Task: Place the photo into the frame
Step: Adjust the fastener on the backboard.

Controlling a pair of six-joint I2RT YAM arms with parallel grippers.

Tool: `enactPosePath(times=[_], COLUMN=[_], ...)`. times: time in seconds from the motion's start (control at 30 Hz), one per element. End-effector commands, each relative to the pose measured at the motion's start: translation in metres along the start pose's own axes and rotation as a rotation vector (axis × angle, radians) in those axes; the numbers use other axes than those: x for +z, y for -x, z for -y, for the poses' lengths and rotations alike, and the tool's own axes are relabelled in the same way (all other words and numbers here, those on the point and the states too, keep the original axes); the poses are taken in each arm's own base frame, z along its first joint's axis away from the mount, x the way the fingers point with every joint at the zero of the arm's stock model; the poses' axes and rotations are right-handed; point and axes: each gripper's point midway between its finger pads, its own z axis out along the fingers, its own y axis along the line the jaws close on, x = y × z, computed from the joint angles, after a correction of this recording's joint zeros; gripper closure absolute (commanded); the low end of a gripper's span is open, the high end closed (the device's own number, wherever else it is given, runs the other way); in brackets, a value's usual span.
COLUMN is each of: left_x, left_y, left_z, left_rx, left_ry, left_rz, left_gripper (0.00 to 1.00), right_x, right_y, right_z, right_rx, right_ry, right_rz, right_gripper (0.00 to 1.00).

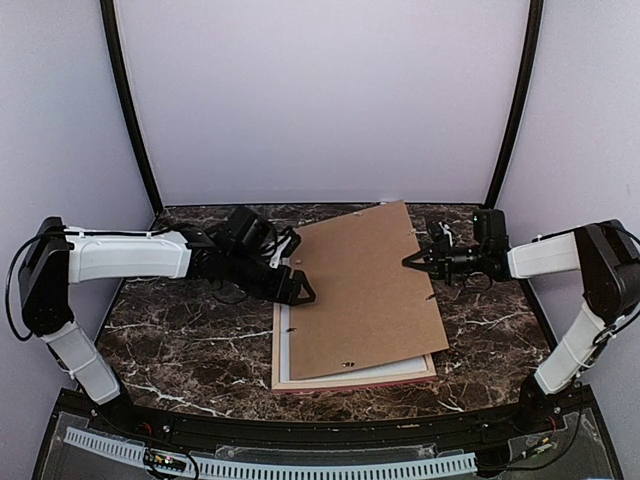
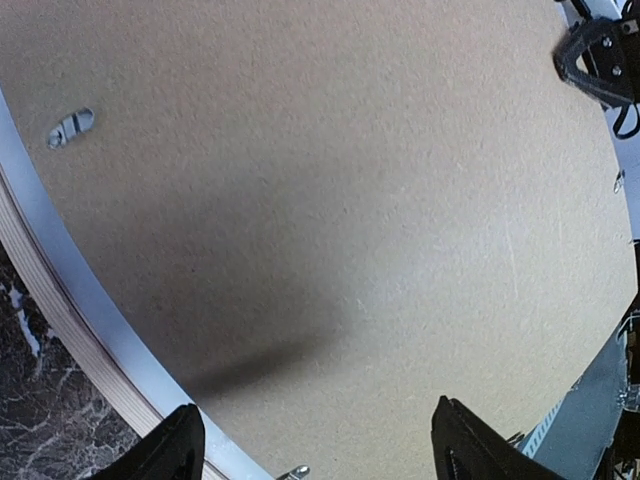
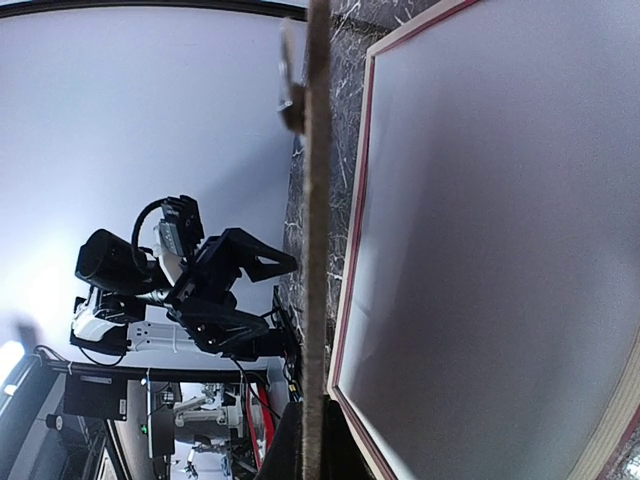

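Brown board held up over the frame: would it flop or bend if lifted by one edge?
Probably stiff: seen edge-on in the right wrist view, the brown board runs straight while the right arm's jaws pinch one edge. It is likely light, since it looks very thin. Its matte, fibrous face in the left wrist view should not be slippery.

- Frame [image 1: 350,384] lies flat at the middle of the table's [image 1: 180,350] front edge.
- Photo [image 1: 400,368] lies inside it.
- Backing board [image 1: 365,290] is held up at its right edge, skewed over both, reaching toward the back edge.
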Motion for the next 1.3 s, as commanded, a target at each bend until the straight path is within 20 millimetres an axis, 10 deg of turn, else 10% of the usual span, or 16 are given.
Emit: enactPosePath(times=[0.0, 1.27], left_x=[-0.006, 0.007], left_y=[-0.024, -0.08], left_z=[0.007, 0.033], left_rx=[0.023, 0.059], left_ry=[0.034, 0.064], left_rz=[-0.051, -0.187], left_gripper=[0.19, 0.2], right_x=[-0.001, -0.004], right_y=[0.007, 0.009], right_z=[-0.026, -0.037], right_rx=[-0.074, -0.089], right_ry=[0.08, 0.098], right_rz=[-0.012, 0.0], right_gripper=[1.0, 1.0])
